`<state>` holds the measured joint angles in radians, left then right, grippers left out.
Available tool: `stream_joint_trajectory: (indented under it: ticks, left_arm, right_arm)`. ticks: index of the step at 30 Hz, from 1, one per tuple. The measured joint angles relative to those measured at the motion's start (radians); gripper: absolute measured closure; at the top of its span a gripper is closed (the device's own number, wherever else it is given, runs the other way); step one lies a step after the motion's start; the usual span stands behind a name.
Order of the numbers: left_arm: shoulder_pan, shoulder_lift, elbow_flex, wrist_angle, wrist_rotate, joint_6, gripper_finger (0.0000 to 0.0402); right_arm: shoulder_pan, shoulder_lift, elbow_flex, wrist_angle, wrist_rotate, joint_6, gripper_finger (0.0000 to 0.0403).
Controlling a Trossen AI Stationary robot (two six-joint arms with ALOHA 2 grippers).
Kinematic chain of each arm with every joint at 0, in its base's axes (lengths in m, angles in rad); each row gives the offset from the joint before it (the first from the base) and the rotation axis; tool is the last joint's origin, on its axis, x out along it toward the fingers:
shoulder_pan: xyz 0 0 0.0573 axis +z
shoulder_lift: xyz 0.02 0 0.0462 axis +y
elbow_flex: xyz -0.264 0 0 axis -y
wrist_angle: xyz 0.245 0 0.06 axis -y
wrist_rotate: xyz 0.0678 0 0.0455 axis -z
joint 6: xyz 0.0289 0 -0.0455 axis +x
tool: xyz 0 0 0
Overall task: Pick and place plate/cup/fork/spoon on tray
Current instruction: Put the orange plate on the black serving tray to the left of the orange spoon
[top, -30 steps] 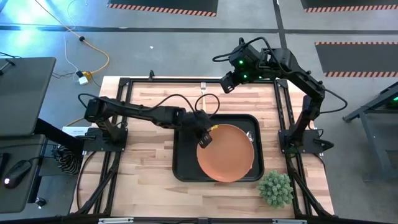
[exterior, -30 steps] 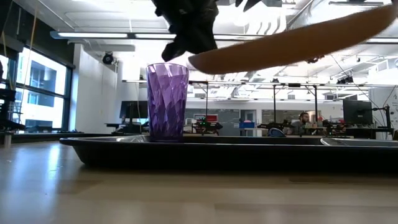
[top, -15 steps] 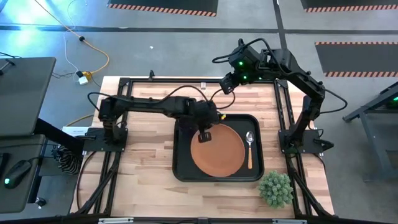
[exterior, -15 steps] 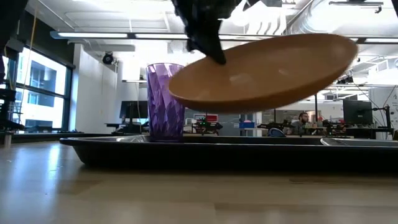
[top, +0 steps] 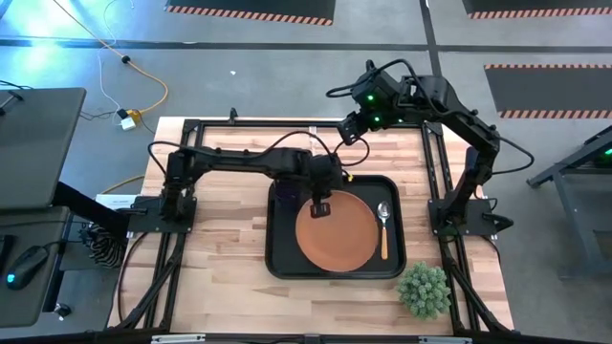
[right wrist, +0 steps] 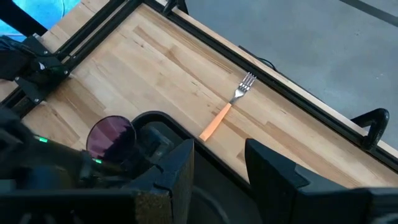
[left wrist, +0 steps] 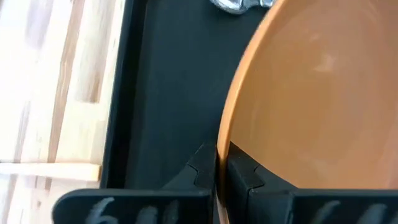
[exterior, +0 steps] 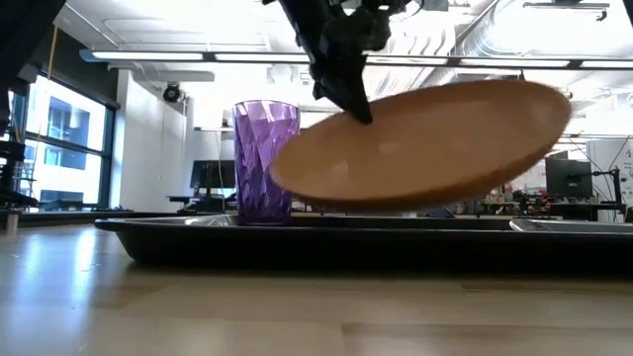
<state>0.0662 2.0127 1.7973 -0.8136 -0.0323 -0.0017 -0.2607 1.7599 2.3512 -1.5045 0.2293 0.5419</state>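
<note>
The orange plate (top: pixel 337 234) hangs tilted over the black tray (top: pixel 277 260), held by my left gripper (top: pixel 319 203), which is shut on its rim. In the low view the plate (exterior: pixel 425 148) sits just above the tray's rim (exterior: pixel 297 242), its right side higher. The purple cup (exterior: pixel 265 163) stands upright in the tray's far left part. The spoon (top: pixel 384 225) lies in the tray, right of the plate. The fork (right wrist: pixel 227 112) lies on the wood beyond the tray. My right gripper (top: pixel 350 129) is open and empty above the table's far edge. My left gripper pinches the plate's rim (left wrist: pixel 221 140) between its two fingers, one finger (left wrist: pixel 200 169) under the plate and one (left wrist: pixel 244 174) on its upper face. It holds the rim's far left part. The fingers slant down from above. The plate hangs tilted, just above the tray.
A green plant (top: pixel 423 289) stands at the table's near right corner. Bare wood lies left of the tray (top: pixel 220 239). The low view shows a room with people far behind the table.
My left gripper has come down and gone a little toward the table's far edge with the plate. The plate has sunk from high above the tray to just above it. It no longer covers the spoon.
</note>
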Motion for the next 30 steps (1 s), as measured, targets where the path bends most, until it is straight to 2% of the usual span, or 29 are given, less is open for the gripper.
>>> stream_joint_trajectory:
  ticks: [6,25,30]
  left_arm:
    - [0.011,0.032,0.001,0.044,0.005,0.002,0.0401]
    - [0.046,0.079,0.0,0.033,0.001,0.013,0.04]
    - [0.053,0.079,0.0,0.03,0.0,0.017,0.0388]
  right_arm:
    - [0.0,0.0,0.0,0.003,0.003,0.0,0.0268]
    - [0.0,0.0,0.0,0.005,0.003,0.0,0.0268]
    - [0.0,0.0,0.0,0.005,0.003,0.0,0.0268]
